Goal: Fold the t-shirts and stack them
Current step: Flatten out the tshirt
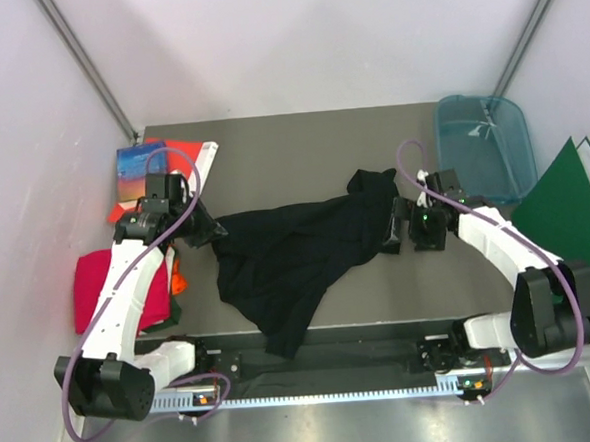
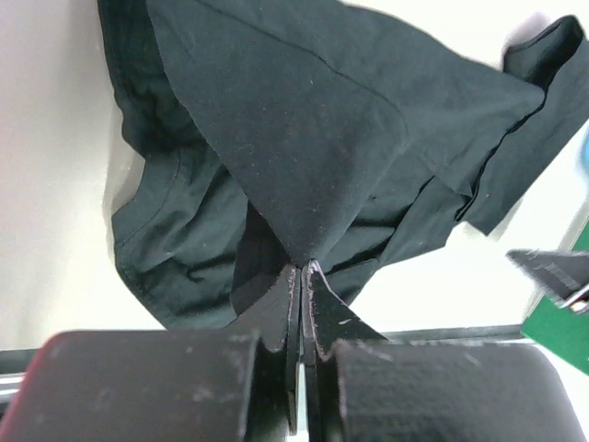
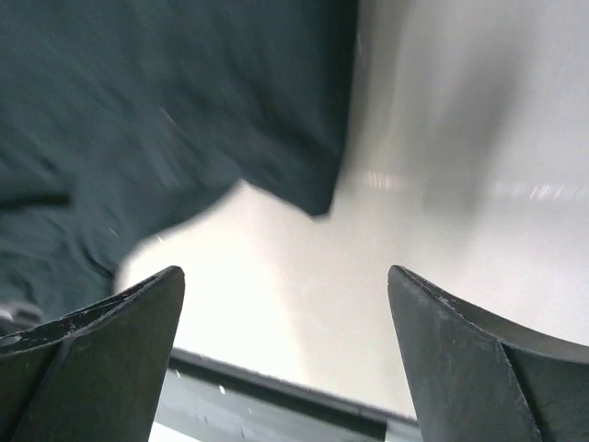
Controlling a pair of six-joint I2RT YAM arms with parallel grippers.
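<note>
Pinching a fold of the large black soft cloth t-shirt (image 1: 287, 252), the left gripper (image 2: 302, 269) has its fingers pressed together on the fabric, which fans out ahead of it over the dark grey table (image 1: 300, 141). The right gripper (image 3: 285, 276) stands spread wide and empty, with a shirt edge just ahead of it. The crimson-pink folded cloth t-shirt (image 1: 93, 283) lies behind the left gripper, partly under its arm.

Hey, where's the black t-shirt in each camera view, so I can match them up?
Top external: black t-shirt spread mid-table between the arms.
Left wrist: fills the upper frame, a fold pinched in the shut left gripper.
Right wrist: blurred, upper left, beyond the open right gripper.
Shared landmark: the bare table around it, washed pale in the wrist views.
</note>
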